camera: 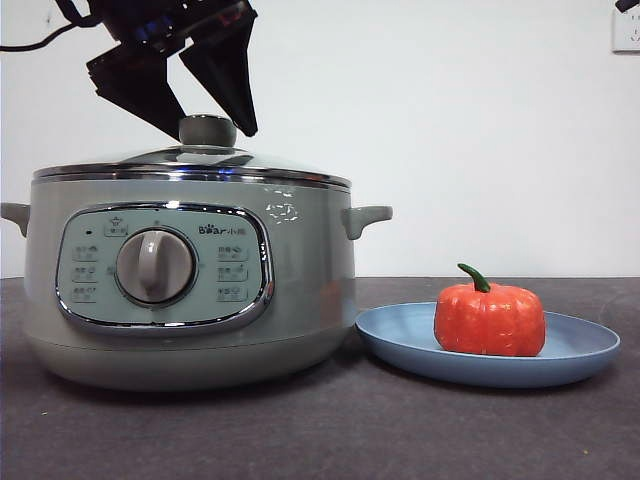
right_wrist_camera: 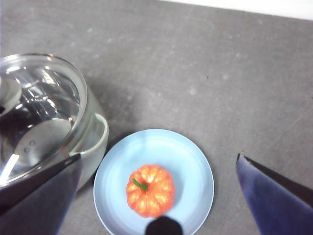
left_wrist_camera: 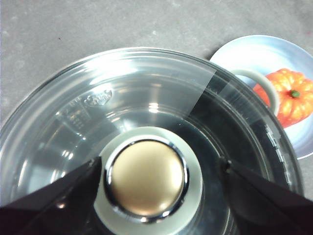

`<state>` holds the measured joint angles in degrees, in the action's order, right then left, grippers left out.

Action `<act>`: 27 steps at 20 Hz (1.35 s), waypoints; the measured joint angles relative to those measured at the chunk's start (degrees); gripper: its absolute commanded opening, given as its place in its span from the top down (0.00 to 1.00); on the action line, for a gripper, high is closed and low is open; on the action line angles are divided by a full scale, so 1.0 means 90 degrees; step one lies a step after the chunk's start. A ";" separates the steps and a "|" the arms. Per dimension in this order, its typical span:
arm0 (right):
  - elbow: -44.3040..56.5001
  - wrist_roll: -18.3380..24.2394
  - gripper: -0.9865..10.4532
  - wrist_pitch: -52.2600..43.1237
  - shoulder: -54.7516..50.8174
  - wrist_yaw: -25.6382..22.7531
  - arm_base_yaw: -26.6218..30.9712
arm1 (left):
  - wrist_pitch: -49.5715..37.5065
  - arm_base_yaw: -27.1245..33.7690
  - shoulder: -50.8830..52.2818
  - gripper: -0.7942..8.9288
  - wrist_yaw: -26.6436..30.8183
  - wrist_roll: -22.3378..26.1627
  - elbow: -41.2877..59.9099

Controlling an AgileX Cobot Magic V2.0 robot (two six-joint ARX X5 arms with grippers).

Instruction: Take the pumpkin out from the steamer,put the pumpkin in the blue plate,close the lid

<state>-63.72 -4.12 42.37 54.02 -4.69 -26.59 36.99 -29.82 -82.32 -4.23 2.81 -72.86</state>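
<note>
Left hand (camera: pixel 205 125) hovers just over the lid (camera: pixel 190 160), jaws apart on either side of the knob (left_wrist_camera: pixel 146 177), not clamping it. Lid sits on the steamer (camera: pixel 190 290). Pumpkin (camera: pixel 489 318) stands upright in the blue plate (camera: pixel 580 355) beside the steamer on the bench (camera: pixel 330 430). Right hand (right_wrist_camera: pixel 156 196) is spread wide, high above the plate.

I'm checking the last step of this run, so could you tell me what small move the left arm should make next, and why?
Probably lift the left gripper straight up and clear. The lid already sits on the steamer, the pumpkin rests in the blue plate, and the open jaws flank the knob without gripping it.
</note>
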 measured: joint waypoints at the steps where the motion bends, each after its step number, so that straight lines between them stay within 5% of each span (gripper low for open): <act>1: 0.0000 0.0000 0.45 0.0029 0.0000 0.0002 0.0000 | 0.0070 0.0000 0.0104 0.50 0.0000 0.0000 0.0000; 7: 0.0000 -0.0019 0.45 0.0517 -0.0039 0.0022 -0.0002 | 0.1695 0.0000 0.0991 0.50 0.0010 0.0000 -0.0029; 9: 0.0000 -0.0109 0.48 0.0763 -0.0073 0.0170 -0.0002 | 0.2307 0.0000 0.1297 0.61 0.0002 0.0000 -0.0029; 12: 0.0000 -0.0187 0.82 0.0848 -0.0124 0.0401 -0.0005 | 0.2684 0.0000 0.1761 0.95 0.0000 0.0019 -0.0029; 13: 0.0000 -0.0187 0.94 0.0843 -0.0165 0.0403 -0.0012 | 0.2630 0.0000 0.1950 0.93 0.0000 0.0051 -0.0029; 20: 0.0979 -0.0219 0.92 -0.1008 -0.1200 0.0097 -0.0554 | 0.1353 0.0000 0.3432 0.93 0.0471 0.0131 0.0136; 27: 0.2601 -0.0262 0.92 -0.2237 -0.2293 -0.0340 -0.0760 | 0.0240 0.0000 0.5090 0.93 0.0639 0.0138 0.2174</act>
<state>-40.32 -6.48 22.24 33.39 -7.75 -33.43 39.16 -29.82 -36.51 1.52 4.05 -53.30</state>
